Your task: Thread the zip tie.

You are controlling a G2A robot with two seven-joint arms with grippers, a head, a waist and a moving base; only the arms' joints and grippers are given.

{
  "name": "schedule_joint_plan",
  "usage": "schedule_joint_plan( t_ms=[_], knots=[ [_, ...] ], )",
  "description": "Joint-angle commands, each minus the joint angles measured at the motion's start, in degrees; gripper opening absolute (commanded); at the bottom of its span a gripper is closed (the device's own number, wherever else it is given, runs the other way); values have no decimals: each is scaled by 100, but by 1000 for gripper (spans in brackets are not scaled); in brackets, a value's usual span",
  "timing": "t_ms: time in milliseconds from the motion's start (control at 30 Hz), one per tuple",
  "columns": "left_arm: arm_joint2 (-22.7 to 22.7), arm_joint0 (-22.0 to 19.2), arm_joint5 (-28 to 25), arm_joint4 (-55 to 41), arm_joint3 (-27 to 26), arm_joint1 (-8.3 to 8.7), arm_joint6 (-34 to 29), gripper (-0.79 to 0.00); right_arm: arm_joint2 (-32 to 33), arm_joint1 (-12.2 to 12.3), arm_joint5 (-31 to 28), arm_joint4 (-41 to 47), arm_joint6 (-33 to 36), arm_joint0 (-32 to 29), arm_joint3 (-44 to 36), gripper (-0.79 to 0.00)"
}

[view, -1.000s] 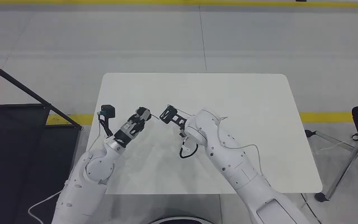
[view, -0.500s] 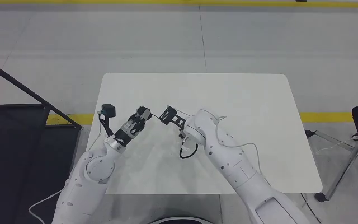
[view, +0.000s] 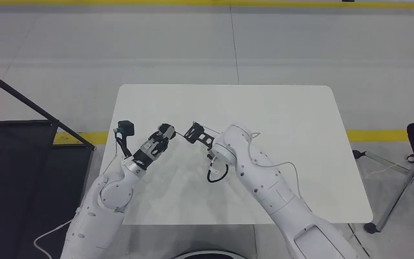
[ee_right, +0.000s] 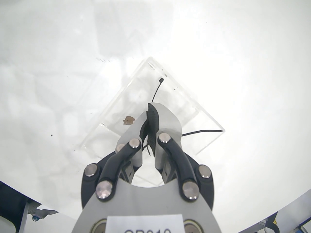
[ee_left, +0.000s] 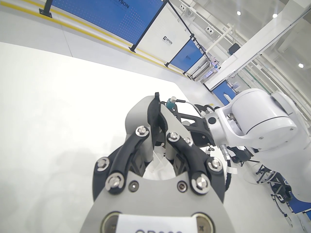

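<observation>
**Zip tie pinched in right gripper, ends not yet joined**

Over the last second almost nothing has moved. The right arm's elbow shifted very slightly, and both grippers are where they were, tips near each other over the left half of the table [view: 291, 129], closer to its far edge than its near one.

- Right gripper [ee_right: 150, 109]: clenched on the black zip tie [ee_right: 155, 93]. A short run ends in the square head [ee_right: 161, 80], and the long tail [ee_right: 201, 131] trails off sideways to a pointed tip.
- Below it, a clear plastic box [ee_right: 121, 98] rests on the table. I cannot tell whether the tie touches it.
- Left gripper [ee_left: 157, 103]: pads pressed together. I cannot tell whether anything thin is caught between them.

Judgement: the threading is not yet done, as head and tip lie well apart.

To do this step well:
- Keep the head steady and its slot facing the incoming tip.
- Grip the tail close to its point so it cannot flex away.
- Feed it in line with the slot, not at an angle.
- Regrip farther along the tail only once the tip shows through.

Main risk: the springy tail may swing as it is bent round.
</observation>
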Motion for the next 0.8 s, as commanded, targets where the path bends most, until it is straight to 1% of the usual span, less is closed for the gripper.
schedule_joint_plan(
  t_ms=[0, 233, 600, 733, 767],
  knots=[
    [-2, 7, 0, -4, -5, 0, 5, -785, -1, -3, -6, 4, -5, 10, 13, -785],
    [-29, 23, -18, -22, -16, 4, 11, -785, 77, 24, 50, -77, -56, -46, -174, -785],
    [-56, 38, -34, -27, -37, 9, -3, -785, 336, 174, -11, -359, 93, -496, -1006, -785],
    [-10, 21, -25, -5, -19, 2, 12, -785, 341, 183, 29, -405, 153, -539, -1032, -785],
    [-4, 18, -18, 0, -14, 1, 20, -785, 322, 175, 53, -404, 144, -528, -995, -708]
  ],
)
